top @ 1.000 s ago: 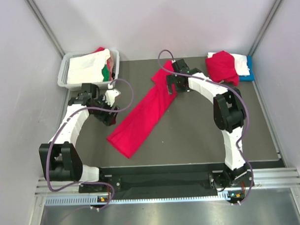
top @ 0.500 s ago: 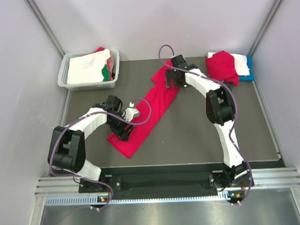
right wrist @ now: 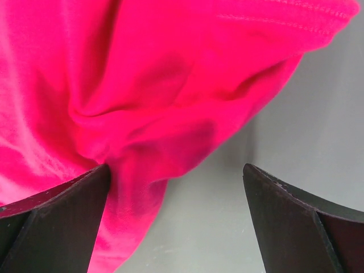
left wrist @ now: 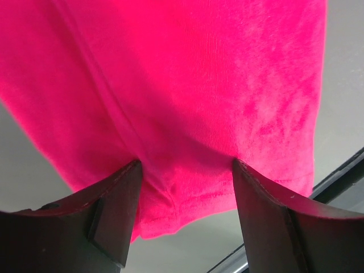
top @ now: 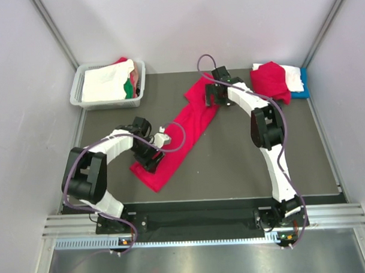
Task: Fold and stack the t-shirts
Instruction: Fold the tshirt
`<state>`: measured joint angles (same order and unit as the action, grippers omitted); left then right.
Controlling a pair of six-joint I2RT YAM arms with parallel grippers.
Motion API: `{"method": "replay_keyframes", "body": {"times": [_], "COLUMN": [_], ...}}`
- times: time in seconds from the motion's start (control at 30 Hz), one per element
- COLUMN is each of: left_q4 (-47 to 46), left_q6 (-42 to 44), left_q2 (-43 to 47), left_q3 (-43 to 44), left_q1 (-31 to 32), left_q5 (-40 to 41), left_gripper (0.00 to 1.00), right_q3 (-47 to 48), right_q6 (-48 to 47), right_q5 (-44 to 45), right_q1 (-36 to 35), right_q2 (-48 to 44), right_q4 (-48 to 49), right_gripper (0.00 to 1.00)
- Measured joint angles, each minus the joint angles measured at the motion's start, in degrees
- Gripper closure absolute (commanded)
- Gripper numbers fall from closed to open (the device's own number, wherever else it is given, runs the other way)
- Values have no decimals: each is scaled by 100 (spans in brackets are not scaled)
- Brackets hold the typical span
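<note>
A bright red t-shirt [top: 181, 132], folded into a long strip, lies diagonally across the dark table. My left gripper [top: 152, 157] is down on its near-left end. In the left wrist view, the gripper [left wrist: 185, 173] stands open, its fingertips pressed on the red cloth [left wrist: 187, 85] just inside the hem. My right gripper [top: 210, 99] is at the strip's far end. It is wide open [right wrist: 176, 176] in the right wrist view, with its left finger against bunched red cloth [right wrist: 142, 74] and its right finger over bare table. A crumpled red t-shirt [top: 270, 79] tops white [top: 295, 78] and blue [top: 301, 94] ones at the far right.
A pale plastic tub [top: 77, 95] at the far left holds white, red and green cloth. Grey walls close in the table [top: 237, 158] on three sides. A black rail runs along its near edge.
My left arm swung from beside the tub down to the near end of the red strip, and its jaws narrowed slightly. My right gripper shifted a little toward the strip's far end.
</note>
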<state>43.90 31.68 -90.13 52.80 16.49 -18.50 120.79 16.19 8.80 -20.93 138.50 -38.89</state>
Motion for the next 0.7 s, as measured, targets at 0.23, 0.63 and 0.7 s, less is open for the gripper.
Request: {"method": "replay_keyframes", "body": {"times": [0.23,0.63,0.7], "left_q4": [199,614,673], "left_q6": [-31,-28,-28], "left_q2": [-400,-844,-892], "left_q3": [282,682,732], "left_q1": [564,964,1021], "left_q5": [688,1213,1268], "left_gripper": [31,31,31], "right_q3": [81,522,577], "right_q6": [9,-157,-210], "right_q5": [-142,-435,-474], "right_q1": [68,166,157], "right_q2": [101,372,409], "right_q4": [-15,-76,-70], "right_gripper": [0,0,0]}}
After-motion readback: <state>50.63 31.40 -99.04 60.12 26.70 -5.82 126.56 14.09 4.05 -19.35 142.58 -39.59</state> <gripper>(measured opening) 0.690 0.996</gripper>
